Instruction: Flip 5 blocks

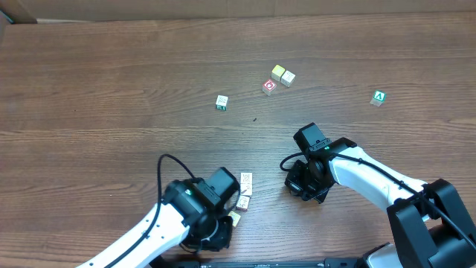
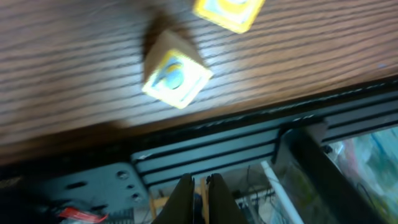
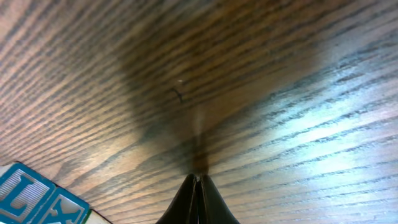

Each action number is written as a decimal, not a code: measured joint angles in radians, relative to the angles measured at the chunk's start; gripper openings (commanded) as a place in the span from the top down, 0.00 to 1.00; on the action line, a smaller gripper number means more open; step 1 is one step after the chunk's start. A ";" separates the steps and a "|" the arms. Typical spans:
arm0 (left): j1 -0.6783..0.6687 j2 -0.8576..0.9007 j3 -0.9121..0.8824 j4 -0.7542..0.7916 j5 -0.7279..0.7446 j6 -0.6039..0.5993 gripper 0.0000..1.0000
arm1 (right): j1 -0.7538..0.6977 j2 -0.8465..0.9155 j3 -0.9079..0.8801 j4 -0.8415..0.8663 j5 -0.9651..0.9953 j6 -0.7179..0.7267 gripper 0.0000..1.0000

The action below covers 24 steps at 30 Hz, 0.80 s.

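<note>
Pinched together and empty at the left gripper (image 2: 199, 185), same at the right gripper (image 3: 198, 185). Aimed past the near edge of the table (image 1: 111, 74) on the left, nosed down at bare wood on the right. Spotted 4 blocks (image 1: 246, 179) bunched just beside the left one, a touching pair (image 1: 287, 77) farther out, a lone block (image 1: 222, 102) between. Can't tell flipped from unflipped, so guessing all 5 left to do.

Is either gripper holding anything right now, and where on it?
No. The left gripper and the right gripper are both shut and empty.
</note>
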 measured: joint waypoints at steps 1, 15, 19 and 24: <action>-0.024 0.000 0.000 0.014 -0.005 -0.029 0.96 | 0.000 0.000 0.000 -0.003 0.000 -0.002 0.96; -0.178 0.000 -0.101 0.029 -0.160 -0.504 0.96 | 0.000 0.000 0.000 -0.021 0.000 -0.037 0.96; -0.178 0.000 -0.162 0.075 -0.166 -0.539 0.96 | 0.000 0.000 0.000 -0.021 0.000 -0.040 0.96; -0.178 0.000 -0.182 0.119 -0.166 -0.546 0.96 | 0.000 0.000 0.000 -0.021 0.000 -0.040 0.96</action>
